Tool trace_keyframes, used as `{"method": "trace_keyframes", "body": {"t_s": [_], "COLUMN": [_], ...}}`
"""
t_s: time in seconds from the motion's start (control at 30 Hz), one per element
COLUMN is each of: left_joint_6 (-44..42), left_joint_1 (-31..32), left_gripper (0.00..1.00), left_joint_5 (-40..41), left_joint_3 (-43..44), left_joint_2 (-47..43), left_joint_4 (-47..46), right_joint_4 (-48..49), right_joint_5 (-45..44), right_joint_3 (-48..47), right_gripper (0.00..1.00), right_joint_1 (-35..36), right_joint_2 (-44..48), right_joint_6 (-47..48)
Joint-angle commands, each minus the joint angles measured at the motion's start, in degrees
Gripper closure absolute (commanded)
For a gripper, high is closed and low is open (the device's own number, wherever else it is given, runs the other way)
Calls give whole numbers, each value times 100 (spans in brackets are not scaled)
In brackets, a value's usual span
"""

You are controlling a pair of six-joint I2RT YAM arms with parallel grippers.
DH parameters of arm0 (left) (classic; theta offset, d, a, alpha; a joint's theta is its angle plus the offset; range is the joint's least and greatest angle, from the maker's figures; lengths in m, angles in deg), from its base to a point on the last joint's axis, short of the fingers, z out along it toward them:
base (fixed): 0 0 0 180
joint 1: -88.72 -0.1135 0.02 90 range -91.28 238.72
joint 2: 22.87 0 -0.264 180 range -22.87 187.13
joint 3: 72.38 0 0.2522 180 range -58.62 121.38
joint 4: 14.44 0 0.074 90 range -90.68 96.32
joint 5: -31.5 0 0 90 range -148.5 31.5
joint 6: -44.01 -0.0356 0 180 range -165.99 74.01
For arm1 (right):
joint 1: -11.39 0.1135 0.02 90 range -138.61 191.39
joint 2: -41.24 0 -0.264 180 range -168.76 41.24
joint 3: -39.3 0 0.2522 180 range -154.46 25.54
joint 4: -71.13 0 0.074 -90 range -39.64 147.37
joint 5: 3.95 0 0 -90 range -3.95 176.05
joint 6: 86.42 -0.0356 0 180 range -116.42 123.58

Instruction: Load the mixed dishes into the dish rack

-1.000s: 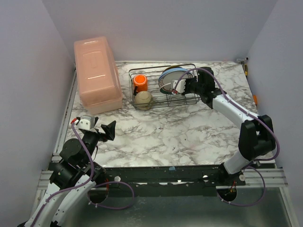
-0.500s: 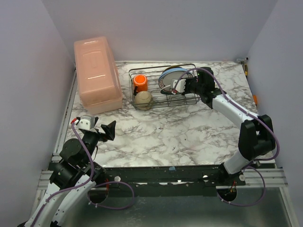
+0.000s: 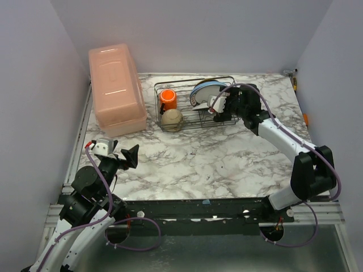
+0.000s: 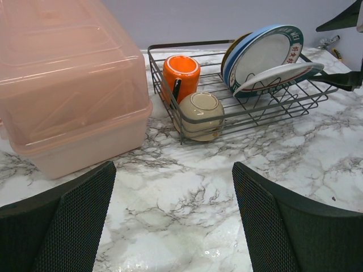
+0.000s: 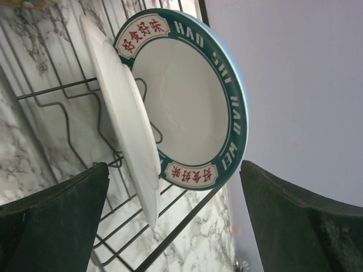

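Blk wire rack (image 4: 190, 44), orange mug (image 4: 181, 72), base-up bowl (image 4: 199, 116) at L, teal-rim plate (image 4: 264, 54) on edge, white plate (image 4: 278, 75) leaning

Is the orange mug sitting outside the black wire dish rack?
No, the orange mug stands inside the wire rack beside the pale bowl.

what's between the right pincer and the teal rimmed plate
A plain white plate leaning in the black wire dish rack, in front of the teal-rimmed white plate; right wrist view.
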Motion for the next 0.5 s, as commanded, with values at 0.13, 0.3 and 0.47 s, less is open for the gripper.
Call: {"method": "trace_keyframes", "body": {"t_s": [0.13,0.3,0.47], "left_joint_6": [-63,-68,-67], "left_joint_1": [19,19,19], "left_gripper": [16,16,16], "left_joint_5": [61,63,124], "left_joint_3": [-37,-43,-44], "left_joint_2": [6,30,50], "left_joint_4": [-84,-90,-68], "right_joint_4": [1174,2367,3481], "right_joint_5": [119,44,-843], "right_joint_3": [1016,1674,2468], "right_gripper": [0,0,0], "right_joint_1": [45,45,43], "right_joint_2": [1028,1715,2670], "right_joint_6": [-1428,-3448,-6119]}}
